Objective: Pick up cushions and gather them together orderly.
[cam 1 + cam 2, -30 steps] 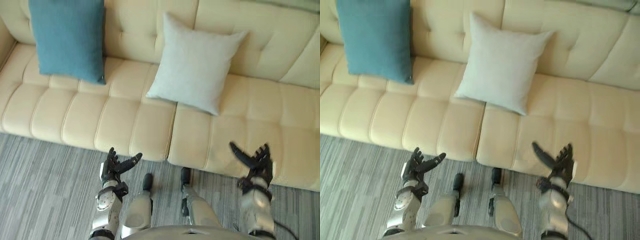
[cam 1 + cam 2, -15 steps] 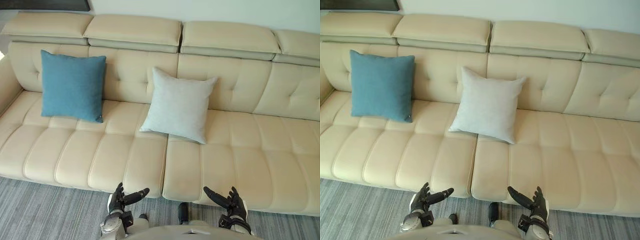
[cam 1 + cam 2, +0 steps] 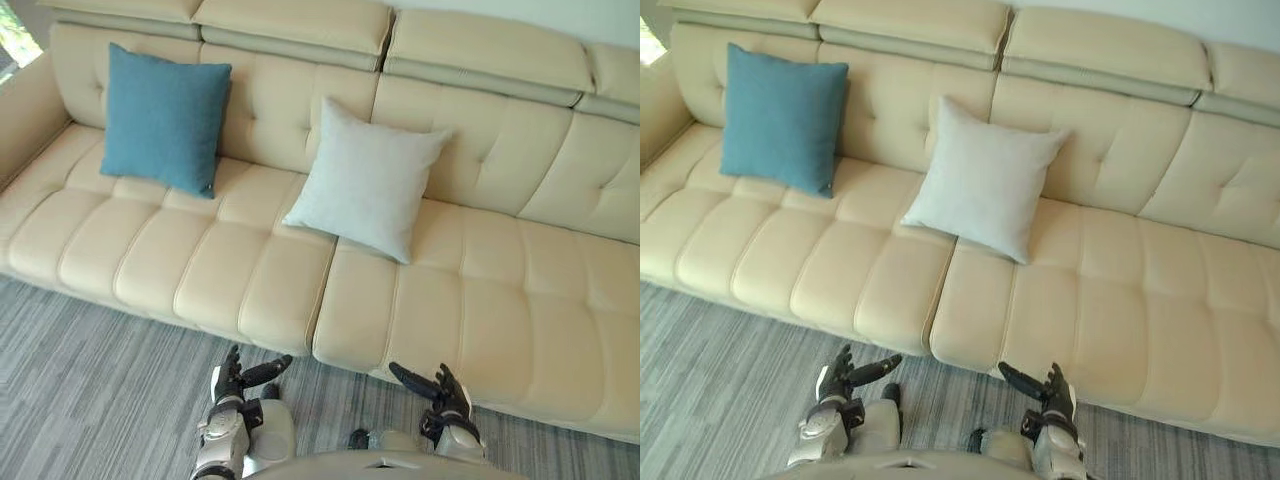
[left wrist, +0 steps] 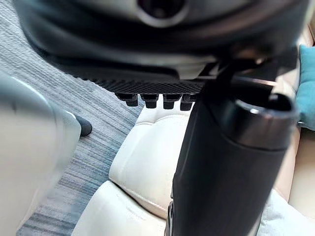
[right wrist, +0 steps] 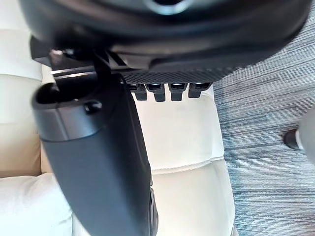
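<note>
On sofa (image 3: 250,270) the blue cushion (image 3: 160,118) is leaned against backrest at left; pale grey cushion (image 3: 368,180) is propped near middle, well apart. Both left hand (image 3: 238,376) & right hand (image 3: 440,392) are held low in front w/ fingers spread

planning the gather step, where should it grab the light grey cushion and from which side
Probably grip the light grey cushion by its two side edges, coming from the front, left hand on one, right hand on the other. It leans tilted against the sofa backrest, face forward, both sides free.
</note>
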Available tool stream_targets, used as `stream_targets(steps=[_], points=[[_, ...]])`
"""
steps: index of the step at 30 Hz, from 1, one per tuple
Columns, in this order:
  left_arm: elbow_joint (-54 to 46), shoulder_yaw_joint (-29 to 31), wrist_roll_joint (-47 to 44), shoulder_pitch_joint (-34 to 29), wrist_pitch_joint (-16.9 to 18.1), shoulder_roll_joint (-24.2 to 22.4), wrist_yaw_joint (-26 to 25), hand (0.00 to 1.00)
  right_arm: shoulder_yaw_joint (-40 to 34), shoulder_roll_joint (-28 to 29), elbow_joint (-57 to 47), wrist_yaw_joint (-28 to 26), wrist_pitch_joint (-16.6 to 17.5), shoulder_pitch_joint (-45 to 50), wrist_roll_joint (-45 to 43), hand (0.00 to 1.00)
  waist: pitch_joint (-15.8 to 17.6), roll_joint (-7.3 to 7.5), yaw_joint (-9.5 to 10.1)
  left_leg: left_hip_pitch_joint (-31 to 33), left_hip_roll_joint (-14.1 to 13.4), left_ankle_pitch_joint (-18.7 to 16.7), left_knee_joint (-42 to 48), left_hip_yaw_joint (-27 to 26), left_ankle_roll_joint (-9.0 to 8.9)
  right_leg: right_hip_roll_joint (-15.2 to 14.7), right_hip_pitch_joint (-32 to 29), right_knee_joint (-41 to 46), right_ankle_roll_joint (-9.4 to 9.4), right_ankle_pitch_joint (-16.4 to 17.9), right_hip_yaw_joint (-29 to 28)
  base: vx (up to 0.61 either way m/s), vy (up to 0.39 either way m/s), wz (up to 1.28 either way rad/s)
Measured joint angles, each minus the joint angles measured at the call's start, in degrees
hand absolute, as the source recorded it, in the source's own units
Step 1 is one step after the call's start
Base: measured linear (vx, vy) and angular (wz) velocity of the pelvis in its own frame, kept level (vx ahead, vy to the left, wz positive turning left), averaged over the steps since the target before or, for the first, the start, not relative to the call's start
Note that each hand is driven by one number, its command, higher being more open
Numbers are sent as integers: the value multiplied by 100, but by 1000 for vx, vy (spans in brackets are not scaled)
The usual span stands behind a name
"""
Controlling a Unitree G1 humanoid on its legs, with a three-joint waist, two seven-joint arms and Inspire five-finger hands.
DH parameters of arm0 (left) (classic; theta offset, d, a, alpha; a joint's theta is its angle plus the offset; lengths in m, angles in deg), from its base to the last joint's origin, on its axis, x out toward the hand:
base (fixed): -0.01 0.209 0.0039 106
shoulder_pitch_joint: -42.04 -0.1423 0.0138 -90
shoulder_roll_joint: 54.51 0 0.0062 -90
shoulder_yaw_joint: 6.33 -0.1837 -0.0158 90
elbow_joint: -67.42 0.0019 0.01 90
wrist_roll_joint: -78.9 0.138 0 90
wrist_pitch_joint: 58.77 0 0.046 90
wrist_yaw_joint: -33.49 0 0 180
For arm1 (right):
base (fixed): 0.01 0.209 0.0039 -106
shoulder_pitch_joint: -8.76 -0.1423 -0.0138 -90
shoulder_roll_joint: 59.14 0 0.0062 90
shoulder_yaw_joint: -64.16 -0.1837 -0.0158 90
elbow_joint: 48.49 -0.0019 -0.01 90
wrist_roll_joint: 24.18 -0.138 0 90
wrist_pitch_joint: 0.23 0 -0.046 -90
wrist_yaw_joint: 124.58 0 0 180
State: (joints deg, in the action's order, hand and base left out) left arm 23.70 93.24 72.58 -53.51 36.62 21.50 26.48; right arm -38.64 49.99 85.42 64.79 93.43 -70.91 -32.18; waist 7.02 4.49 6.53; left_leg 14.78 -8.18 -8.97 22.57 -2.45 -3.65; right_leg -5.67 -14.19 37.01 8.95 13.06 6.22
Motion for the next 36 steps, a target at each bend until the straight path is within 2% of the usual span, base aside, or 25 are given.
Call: stream_targets(steps=[1,2,3,4,5,6,7,8,9,11,12,15,16,18,19,20,21,26,29,33,35,36], points=[[-37,24,-25,-30,19,-91,-18,100,23,3,19,31,1,-109,-12,100,-2,-28,119,-45,-109,351,-368,-36,-100,101,247,-507,-141,211,-68,-111,-181,2],[-82,14,-53,-23,31,-86,-24,100,52,2,19,48,1,-154,-13,100,21,3,130,-38,-85,392,-410,-36,-146,67,258,-537,-268,311,-74,-164,-245,20],[-133,-42,-109,61,27,-91,-70,100,53,-4,41,84,-3,-299,-15,100,84,45,129,63,-55,457,-427,-9,-267,102,343,-862,-629,571,1,-273,-256,21],[-134,-88,-136,94,28,-142,-98,100,68,-75,42,96,1,-419,-30,100,88,-139,171,185,-188,528,-435,45,-374,292,378,-1120,-763,472,97,-240,-204,24],[-136,-133,-157,97,28,-188,-106,100,92,-108,40,111,7,-465,-61,100,110,-231,167,208,-275,586,-475,66,-419,391,435,-1246,-823,385,167,-246,-165,21],[-147,-207,-174,86,24,-242,-107,100,130,-140,43,139,8,-478,-88,100,123,-299,164,201,-363,704,-579,125,-477,473,487,-1338,-897,313,284,-199,-134,51],[-174,-270,-193,113,22,-244,-88,100,169,-127,58,192,6,-479,-100,100,171,-313,137,148,-425,1000,-781,97,-545,518,545,-1338,-959,269,491,-240,-162,62],[-173,-283,-192,141,22,-254,-97,100,169,-121,72,210,6,-480,-100,100,190,-281,111,137,-449,1228,-963,-74,-530,509,541,-1373,-1034,210,614,-187,-132,60],[-174,-305,-190,150,22,-259,-103,100,169,-124,72,215,6,-489,-100,100,200,-272,90,146,-463,1289,-1014,-196,-494,503,536,-1404,-1071,176,675,-167,-89,47],[-178,-376,-174,199,18,-255,-112,100,164,-136,86,244,3,-513,-101,100,264,-248,68,178,-442,1016,-610,-340,-326,429,489,-1436,-1195,27,826,-170,-45,29],[-177,-375,-155,206,18,-254,-114,100,162,-145,93,244,3,-511,-101,100,274,-230,61,174,-409,902,-444,-312,-298,390,474,-1434,-1207,7,830,-119,26,9],[-142,-371,-51,175,18,-297,-109,100,156,-171,173,220,4,-510,-100,100,280,-221,-81,-33,-292,164,428,-132,-208,229,358,-1502,-1092,-200,772,-147,115,0],[-69,-365,-35,168,12,-325,-104,100,156,-151,234,196,-7,-497,-101,100,265,-270,-91,-284,-265,-183,409,25,-252,240,274,-1557,-998,-315,650,-156,199,-23],[24,-350,-33,192,-1,-365,-103,100,144,-121,351,176,-31,-496,-102,100,261,-305,-102,-542,-209,-478,0,72,-326,273,200,-1590,-878,-401,508,-168,234,-32],[35,-332,-28,210,-33,-338,-104,100,130,-66,426,168,-48,-507,-103,100,275,-255,-101,-565,-188,-455,-43,10,-285,239,208,-1623,-827,-441,445,-157,223,-46],[62,-271,-8,177,-56,-292,-118,100,150,35,466,87,-122,-428,-108,100,207,-225,-106,-653,-116,-404,-158,-181,-198,184,281,-1877,-720,-654,317,-113,204,-46],[104,-207,12,161,-55,-292,-117,100,142,36,472,49,-121,-405,-111,100,175,-214,-126,-728,-57,-407,-230,-277,-186,158,357,-2069,-692,-798,238,-74,159,-45],[383,-163,101,160,-61,-289,-121,100,-185,42,465,43,-106,-294,-114,100,-60,-300,-220,-922,101,-396,-390,-651,-52,124,577,-2719,-537,-1284,-132,-38,140,-31],[523,-139,199,204,-81,-286,-120,100,-307,44,456,39,-101,-305,-119,100,-60,-362,-233,-1080,130,-375,-448,-869,7,158,653,-2865,-513,-1400,-340,24,69,-44],[699,-135,256,309,-100,-283,-94,100,-395,53,465,-1,-96,-318,-201,100,-60,-361,-285,-1193,127,-377,-457,-1038,10,249,609,-2968,-518,-1515,-660,31,32,-47],[723,-138,259,337,-100,-286,-92,100,-388,57,505,-10,-94,-408,-330,100,-52,-348,-293,-1202,46,-460,-453,-1416,11,401,403,-3068,-543,-1734,-1046,-9,14,-98],[735,-137,260,355,-100,-278,-95,100,-388,59,560,-9,-93,-460,-330,100,-33,-329,-318,-1203,23,-461,-456,-1559,12,436,326,-3127,-574,-1844,-1059,-59,-6,-118]])
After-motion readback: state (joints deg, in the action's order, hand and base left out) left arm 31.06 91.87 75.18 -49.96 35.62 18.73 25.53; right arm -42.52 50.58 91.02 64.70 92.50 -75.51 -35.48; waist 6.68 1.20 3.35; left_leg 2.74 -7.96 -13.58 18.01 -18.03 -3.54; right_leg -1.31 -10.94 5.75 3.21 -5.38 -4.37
